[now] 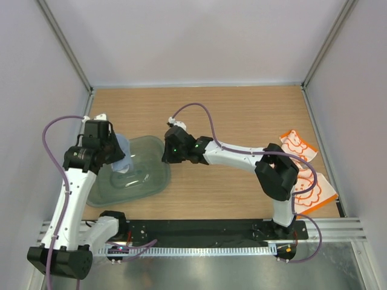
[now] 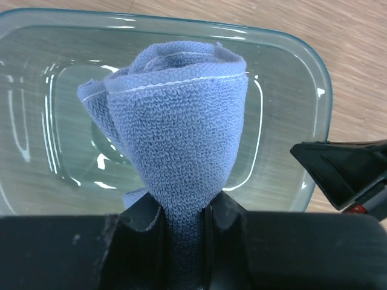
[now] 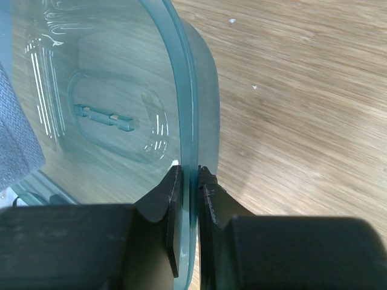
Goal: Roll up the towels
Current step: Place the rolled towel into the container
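Note:
A pale blue towel [image 2: 175,115], rolled into a bundle, hangs over the translucent blue-green tray [image 2: 290,78]; my left gripper [image 2: 181,217] is shut on its upper end. From above, the blue towel [image 1: 121,154] shows beside the left gripper [image 1: 112,151] over the tray's left part. My right gripper [image 3: 190,181] is shut on the tray's rim [image 3: 187,109], one finger inside the wall and one outside. In the top view the right gripper [image 1: 166,154] sits at the tray's right edge [image 1: 164,175]. Two orange and white patterned towels [image 1: 297,145] [image 1: 313,187] lie flat at the table's right edge.
The wooden table [image 1: 242,115] is bounded by grey walls at back and sides. The right arm [image 1: 242,158] stretches across the table's middle from its base at the near right. A black rail [image 1: 205,229] runs along the near edge.

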You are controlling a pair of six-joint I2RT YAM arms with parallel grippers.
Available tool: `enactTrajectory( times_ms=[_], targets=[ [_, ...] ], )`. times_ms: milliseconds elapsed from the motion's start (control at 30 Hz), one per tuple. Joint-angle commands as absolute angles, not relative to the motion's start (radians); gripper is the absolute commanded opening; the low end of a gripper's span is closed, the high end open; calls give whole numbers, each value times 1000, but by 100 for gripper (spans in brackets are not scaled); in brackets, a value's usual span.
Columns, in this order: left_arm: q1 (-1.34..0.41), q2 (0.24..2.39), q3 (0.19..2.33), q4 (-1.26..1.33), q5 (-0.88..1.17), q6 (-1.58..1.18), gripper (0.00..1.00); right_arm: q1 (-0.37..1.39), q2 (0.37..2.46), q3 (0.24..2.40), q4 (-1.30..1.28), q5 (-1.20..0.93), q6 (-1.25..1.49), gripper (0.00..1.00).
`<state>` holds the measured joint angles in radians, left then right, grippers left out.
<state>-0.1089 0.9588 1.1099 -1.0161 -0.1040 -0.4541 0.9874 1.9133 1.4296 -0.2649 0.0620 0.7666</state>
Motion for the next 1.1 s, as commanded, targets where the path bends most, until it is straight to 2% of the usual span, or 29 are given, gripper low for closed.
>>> enactTrajectory(
  times_ms=[0,100,267,733,867,1067],
  targets=[
    [-129,991,1114,-1028,-141,-433,0,994,1862,1434,-330,121,709,3],
    [-188,1043,1092,-1010,-163,-471,0,994,1864,1440,-345,127,704,2],
    [-213,1134,973,-904,-44,-518,0,985,1867,1433,-382,143,718,1],
    [-348,1308,907,-741,-25,-617,0,963,1861,1393,-361,100,741,1],
    [-399,1354,905,-648,-5,-646,0,960,1859,1376,-336,81,749,1],
    [-430,1351,822,-424,130,-689,0,948,1853,1345,-315,60,764,1]
  ],
)
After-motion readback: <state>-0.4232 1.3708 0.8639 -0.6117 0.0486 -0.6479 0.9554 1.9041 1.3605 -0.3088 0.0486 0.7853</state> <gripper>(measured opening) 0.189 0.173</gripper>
